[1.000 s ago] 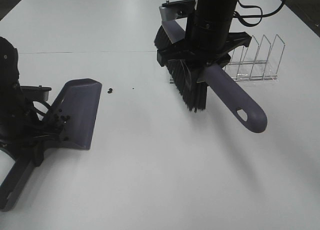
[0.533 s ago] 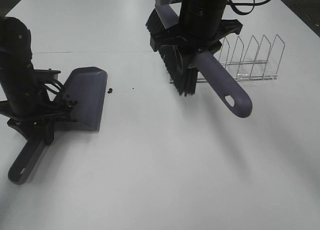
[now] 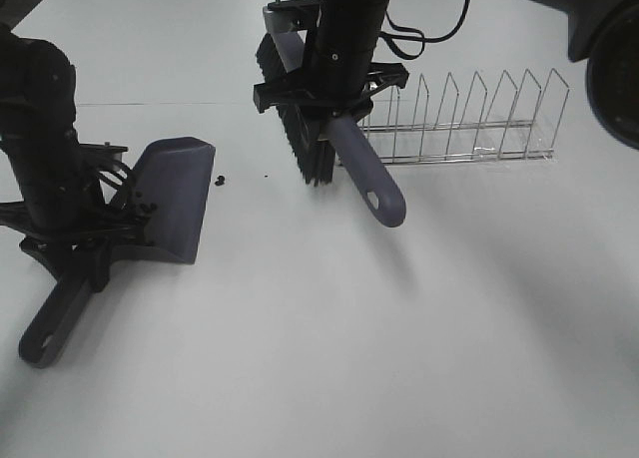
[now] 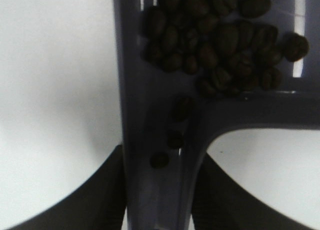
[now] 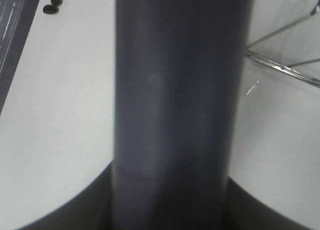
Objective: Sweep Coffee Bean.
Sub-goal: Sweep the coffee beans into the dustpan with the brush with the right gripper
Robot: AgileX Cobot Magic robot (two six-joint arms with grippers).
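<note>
My left gripper [image 3: 85, 240] is shut on the purple-grey dustpan [image 3: 176, 201], which rests on the white table at the left. The left wrist view shows several coffee beans [image 4: 220, 44] piled in the dustpan by its handle [image 4: 155, 140]. Two loose beans [image 3: 220, 181] lie on the table just right of the pan's lip; they also show in the right wrist view [image 5: 51, 4]. My right gripper [image 3: 329, 91] is shut on the brush [image 3: 303, 139] and holds its bristles above the table, right of the loose beans. The brush handle [image 5: 175, 99] fills the right wrist view.
A clear wire dish rack [image 3: 469, 119] stands right of the brush at the back of the table. A tiny dark speck [image 3: 266, 176] lies between the loose beans and the brush. The table's dark edges show at the far corners.
My right gripper has carried the brush leftward toward the loose beans. My left gripper has slid the dustpan toward the back and a little right, and now holds it still.
</note>
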